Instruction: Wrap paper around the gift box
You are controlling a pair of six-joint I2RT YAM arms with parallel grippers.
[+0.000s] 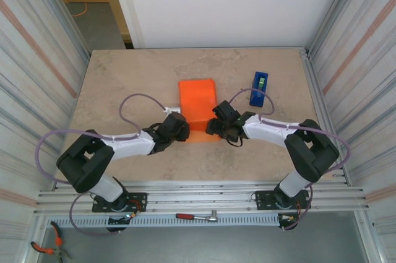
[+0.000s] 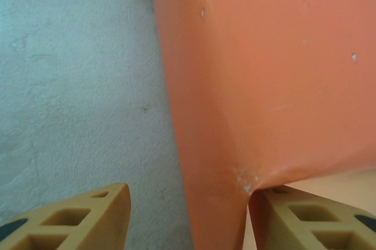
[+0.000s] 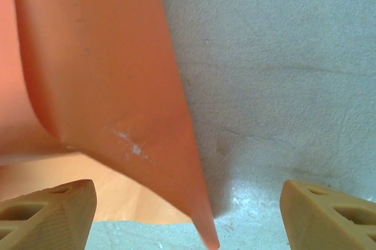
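The orange paper (image 1: 197,107) lies in the middle of the counter (image 1: 124,77), its far part raised in a boxy hump; what it covers is hidden. Both arms meet at its near edge, the left gripper (image 1: 180,128) at the near left corner and the right gripper (image 1: 216,125) at the near right.

In the left wrist view the fingers (image 2: 88,220) are spread apart, a standing fold of paper (image 2: 264,73) between them touching the right-hand one. The right fingers (image 3: 50,212) are released too, a pointed paper flap (image 3: 111,85) hanging between them. A blue tape dispenser (image 1: 259,88) stands well to the right.
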